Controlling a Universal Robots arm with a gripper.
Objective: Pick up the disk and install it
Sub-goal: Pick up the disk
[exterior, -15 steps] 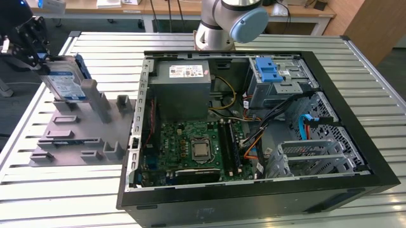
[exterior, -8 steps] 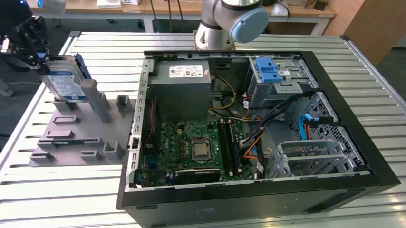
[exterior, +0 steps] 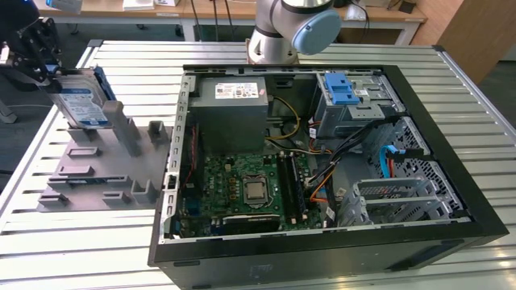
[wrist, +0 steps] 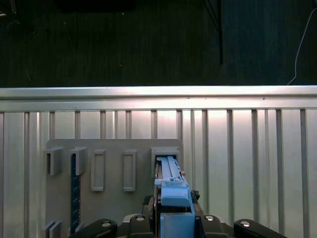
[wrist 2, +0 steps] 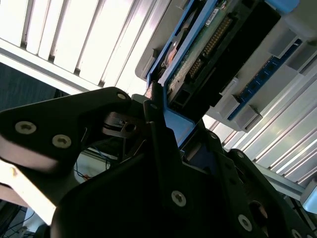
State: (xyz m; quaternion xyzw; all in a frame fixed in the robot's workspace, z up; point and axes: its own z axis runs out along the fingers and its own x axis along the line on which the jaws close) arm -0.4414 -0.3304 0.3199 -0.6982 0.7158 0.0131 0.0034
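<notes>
In the exterior view the disk (exterior: 82, 104), silver-grey with a blue-and-white label and a blue side rail, stands on edge, tilted, at the far left over the grey holder plate (exterior: 105, 169). My black gripper (exterior: 50, 77) is on its upper end, shut on it. The first wrist view looks down the disk's blue rail (wrist: 171, 191), which stands in a slot of the holder plate (wrist: 114, 208), with my gripper (wrist: 173, 220) around it. In the second wrist view the disk's green circuit board side (wrist 2: 210, 47) faces the camera past a dark finger (wrist 2: 158, 134).
An open computer case (exterior: 451, 199) lies on the slatted metal table (exterior: 81, 248) at the exterior view's right. Inside it are a grey power supply (exterior: 234, 115), a motherboard (exterior: 246, 187) and a drive cage with a blue latch (exterior: 342, 90). The arm's base (exterior: 286, 30) stands behind the case.
</notes>
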